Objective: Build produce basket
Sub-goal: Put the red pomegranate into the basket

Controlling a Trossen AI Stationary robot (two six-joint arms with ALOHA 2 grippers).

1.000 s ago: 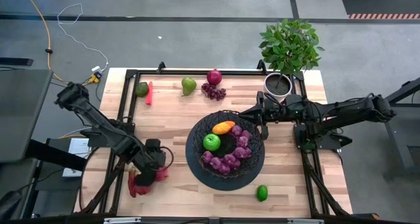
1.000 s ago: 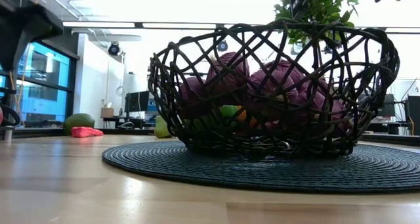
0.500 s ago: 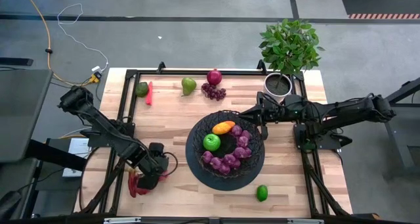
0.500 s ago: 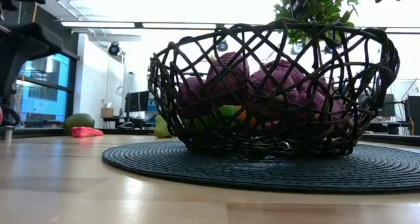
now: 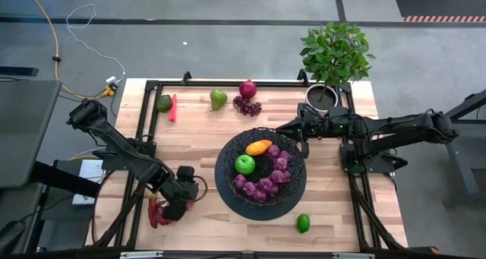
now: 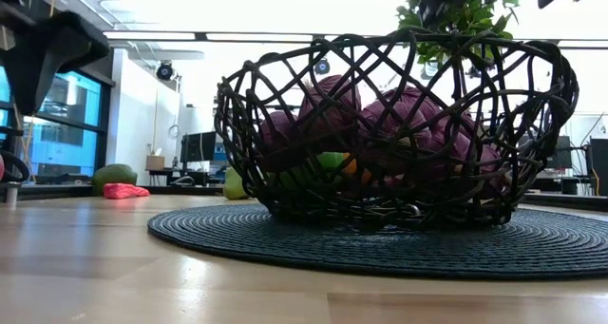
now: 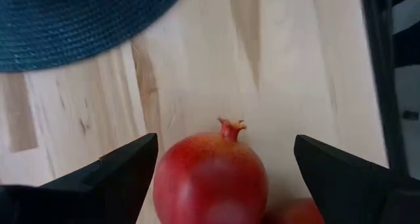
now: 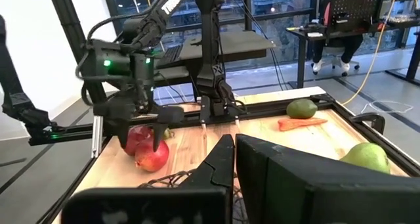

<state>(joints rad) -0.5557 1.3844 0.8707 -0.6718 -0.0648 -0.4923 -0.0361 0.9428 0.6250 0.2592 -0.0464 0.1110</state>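
Between the left gripper's [image 7: 220,168] spread fingers [image 7: 111,175], a red pomegranate [image 7: 211,178], untouched.

A potted plant [image 5: 332,61] stands at the table's [image 5: 197,130] far right corner.

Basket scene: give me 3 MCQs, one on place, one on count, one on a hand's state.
1. Where is the lime?
A. in the basket
B. on the table near the front edge
C. beside the plant

2. How many green apples lie in the basket?
A. one
B. two
C. none

3. The left hand is:
A. shut on a pear
B. shut and empty
C. open around a pomegranate

Key: B, it lies on bare wood outside the mat; A, a single green apple shows inside; C, its fingers stand apart either side of the pomegranate.
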